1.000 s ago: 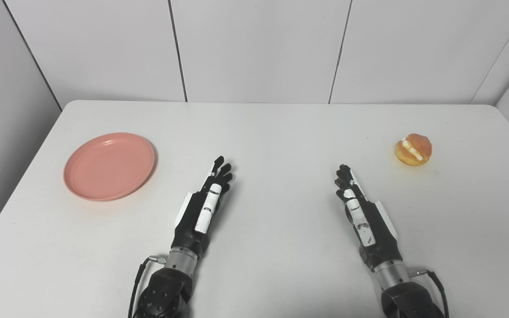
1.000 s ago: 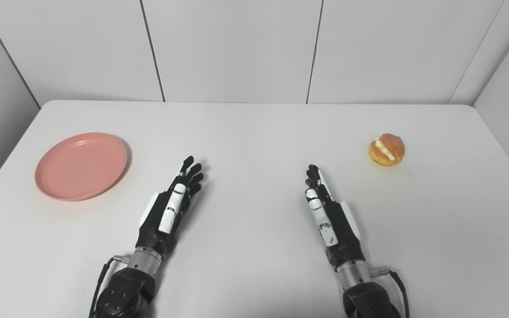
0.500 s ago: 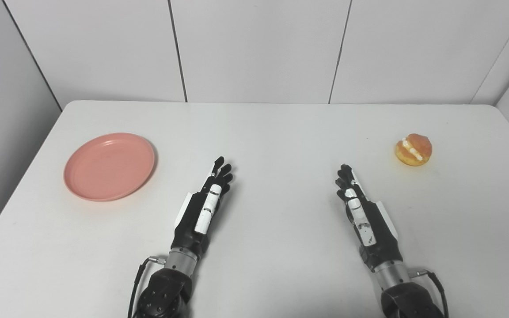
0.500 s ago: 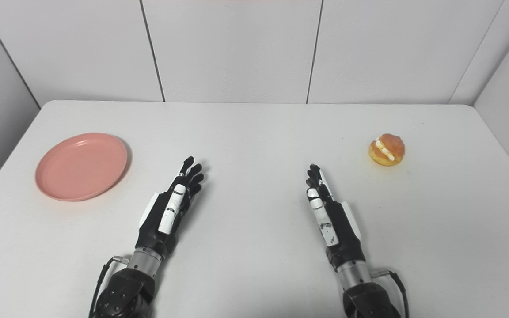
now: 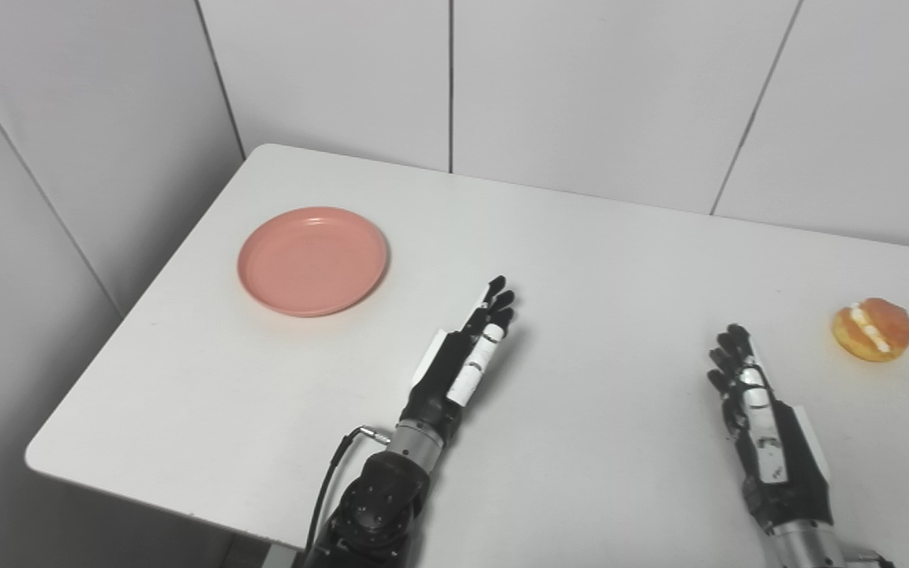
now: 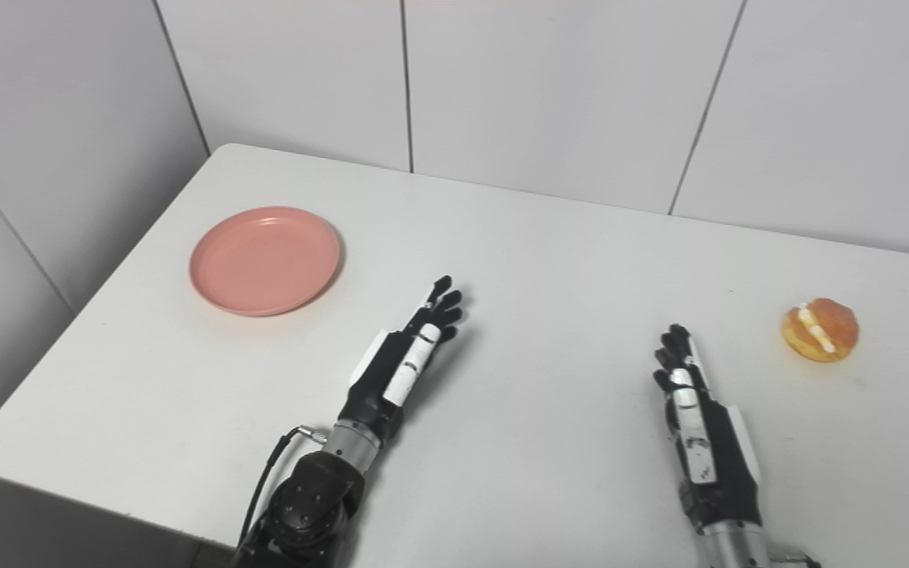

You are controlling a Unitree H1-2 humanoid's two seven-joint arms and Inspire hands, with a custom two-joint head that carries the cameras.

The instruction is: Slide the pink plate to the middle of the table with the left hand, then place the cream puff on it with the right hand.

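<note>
The pink plate [image 5: 312, 260] sits in the upper left of the frame, flat on the white table [image 5: 596, 260] and not far from its left edge, with nothing on it. Below and to the right of it, around the lower middle of the frame, the left hand [image 5: 466, 359] lies low over the table with its fingers stretched out, slightly apart and holding nothing; they point up and a little right, so the plate lies up and to the left of the fingertips, near but clearly apart. That offset is what the first move turns on: by my reading the hand must swing left to reach the plate's rim before it can draw it back toward the middle. This hand is much the nearer of the two to the plate. Further right, in the lower right of the frame, the right hand [image 5: 766, 422] rests in a similar pose, fingers extended and empty, pointing up the frame. The cream puff [image 5: 872, 329] sits at the far right, up and to the right of that hand and apart from it.
</note>
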